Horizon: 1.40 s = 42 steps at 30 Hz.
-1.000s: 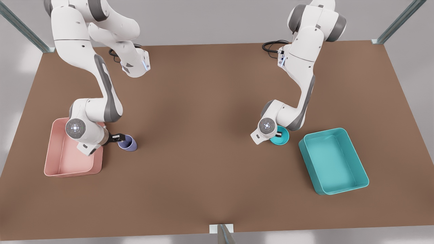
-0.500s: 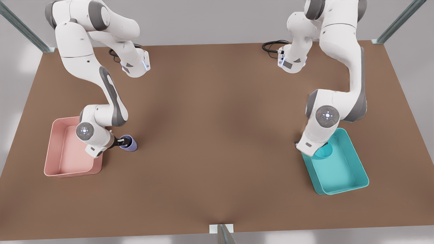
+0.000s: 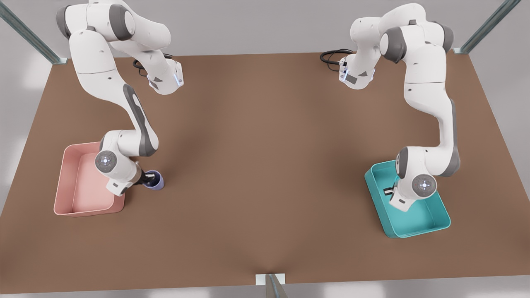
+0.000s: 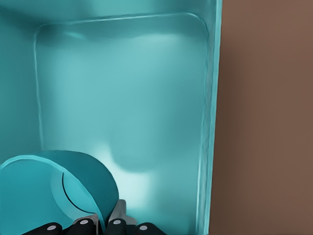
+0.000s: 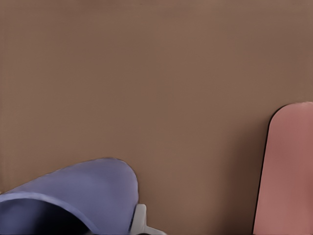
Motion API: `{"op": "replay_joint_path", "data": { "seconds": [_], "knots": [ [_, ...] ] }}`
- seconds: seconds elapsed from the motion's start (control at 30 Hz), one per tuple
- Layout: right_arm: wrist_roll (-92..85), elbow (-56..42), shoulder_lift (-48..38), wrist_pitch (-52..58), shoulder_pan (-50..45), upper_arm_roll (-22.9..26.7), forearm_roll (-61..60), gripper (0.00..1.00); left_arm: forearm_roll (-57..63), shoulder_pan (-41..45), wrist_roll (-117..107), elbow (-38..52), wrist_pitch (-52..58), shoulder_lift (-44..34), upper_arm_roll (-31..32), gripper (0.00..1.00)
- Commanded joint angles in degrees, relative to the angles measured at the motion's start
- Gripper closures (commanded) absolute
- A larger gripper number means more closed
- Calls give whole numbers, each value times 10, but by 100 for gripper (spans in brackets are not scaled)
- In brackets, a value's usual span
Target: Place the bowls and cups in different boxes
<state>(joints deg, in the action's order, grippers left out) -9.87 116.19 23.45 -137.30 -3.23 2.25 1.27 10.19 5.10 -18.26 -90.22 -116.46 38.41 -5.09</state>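
Note:
The teal bowl hangs tilted over the floor of the teal box, with my left gripper shut on its rim. In the front view this gripper is over the teal box at the front view's right, and the wrist hides the bowl. The lavender cup is beside the pink box at the front view's left, with my right gripper shut on its rim. The right wrist view has the cup close up and a corner of the pink box.
The brown table stretches wide between the two boxes. Metal frame posts stand at the front edge and the back corners. Black cables lie at the arm bases.
My left gripper carried the teal bowl from the table into the space over the teal box. My right gripper and the cup shifted slightly toward the pink box.

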Motion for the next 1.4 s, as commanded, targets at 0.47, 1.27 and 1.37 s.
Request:
{"op": "replay_joint_path", "data": {
  "seconds": [0.47, 1.27, 1.37],
  "knots": [
    [-408, -230, 38, 200, 161, 56, -63, 79, -141, 6, 108, 175, 404, -197, 68, 0],
    [-422, -236, 138, 194, 156, 57, -24, 0, -109, 6, 109, 170, 456, -196, 89, 0],
    [-431, -244, 127, 201, 156, 56, -26, 0, -108, 4, 110, 170, 460, -196, 89, 0]
  ]
}}
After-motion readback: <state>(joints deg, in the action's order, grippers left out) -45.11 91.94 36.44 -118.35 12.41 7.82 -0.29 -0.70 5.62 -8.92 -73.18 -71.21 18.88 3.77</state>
